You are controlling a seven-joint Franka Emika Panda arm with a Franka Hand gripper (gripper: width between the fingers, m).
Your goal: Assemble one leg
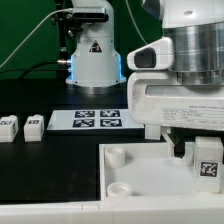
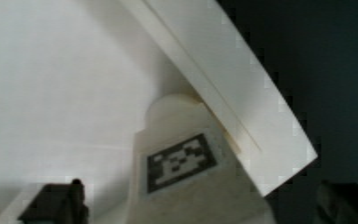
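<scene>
One leg [image 1: 208, 165], a white block with a black-and-white tag, stands upright on the large white tray-like piece [image 1: 130, 165] near its edge at the exterior view's right. My gripper [image 1: 205, 148] is lowered around this leg. In the wrist view the leg [image 2: 185, 160] lies between my dark fingers [image 2: 55, 203], with a gap on each side, so the jaws stand open around it. My gripper [image 2: 199, 205] is above the tray's white surface [image 2: 69, 80]. Two more legs [image 1: 10, 125] [image 1: 34, 125] lie on the black table at the exterior view's left.
The marker board [image 1: 97, 120] lies behind the tray, in front of the robot's base [image 1: 93, 55]. Cables run behind the base. The tray's raised rim [image 2: 229, 90] runs beside the leg, with black table beyond it.
</scene>
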